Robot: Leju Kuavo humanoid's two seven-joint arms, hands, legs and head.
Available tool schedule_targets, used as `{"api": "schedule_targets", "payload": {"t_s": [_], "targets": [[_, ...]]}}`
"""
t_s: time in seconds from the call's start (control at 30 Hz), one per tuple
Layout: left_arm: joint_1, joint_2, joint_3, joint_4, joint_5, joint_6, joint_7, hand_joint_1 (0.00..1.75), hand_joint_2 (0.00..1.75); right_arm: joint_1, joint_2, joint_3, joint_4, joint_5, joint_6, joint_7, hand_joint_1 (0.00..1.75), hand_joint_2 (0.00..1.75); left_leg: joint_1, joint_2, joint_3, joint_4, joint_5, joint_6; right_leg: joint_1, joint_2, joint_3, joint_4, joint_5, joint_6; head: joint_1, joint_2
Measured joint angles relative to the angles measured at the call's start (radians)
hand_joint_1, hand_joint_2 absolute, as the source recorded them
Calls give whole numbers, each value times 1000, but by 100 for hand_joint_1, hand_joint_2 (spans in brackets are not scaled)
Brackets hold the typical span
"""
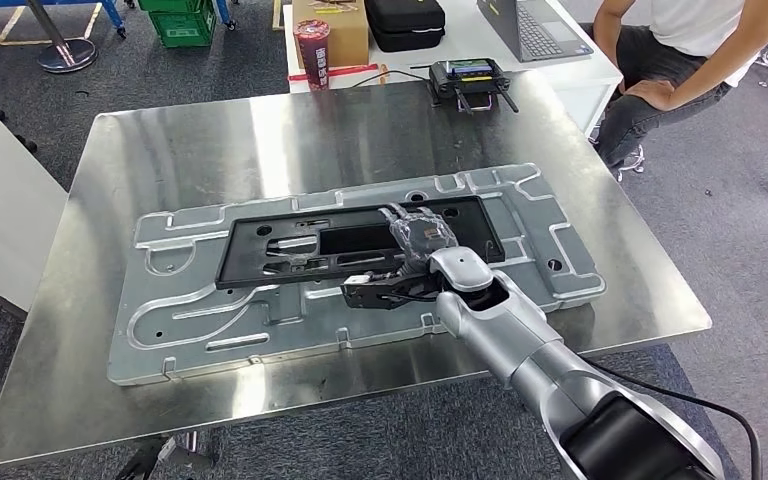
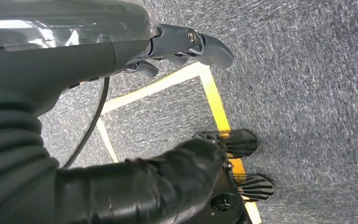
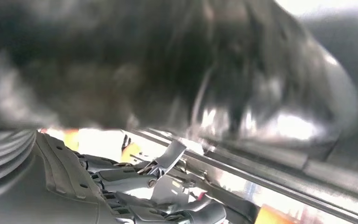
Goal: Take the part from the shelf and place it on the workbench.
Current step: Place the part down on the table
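- The black part (image 1: 350, 243), a long flat plastic frame, is lying on a larger stamped silver metal panel (image 1: 190, 310), which is resting flat on the steel workbench (image 1: 210, 140)
- The right hand (image 1: 418, 240) is lying over the right portion of the black part, fingers draped across its upper edge; whether it is gripping or merely touching, I cannot tell
- The left hand (image 2: 186, 44) is hanging over grey carpet (image 2: 307, 84) crossed by yellow tape (image 2: 214, 98), fingers slightly curled and apart, holding nothing
- A seated person (image 1: 675, 60) is waiting beyond the bench's far right corner beside a white table (image 1: 560, 60) carrying a laptop (image 1: 530, 28)
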Motion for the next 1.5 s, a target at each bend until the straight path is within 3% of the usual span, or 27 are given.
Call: {"api": "schedule_targets", "payload": {"t_s": [0.7,1.27,1.5], "targets": [[25,2,27,6,0,14,-11,0,0,-42,-45,-8,-164,-3,-17,67,0,0,0,0,0,0,-1,0,0,0,-1,0,-1,0,0,0],[27,2,28,11,-1,17,-11,0,0,-40,-61,-22,-223,-6,-25,66,0,0,0,0,0,0,-1,0,0,0,-1,0,-1,0,0,0],[42,3,33,12,-27,60,-7,0,0,26,-82,-50,-393,-78,-35,26,0,0,0,3,6,-5,4,16,-6,1,5,-4,-1,17,0,0]]}}
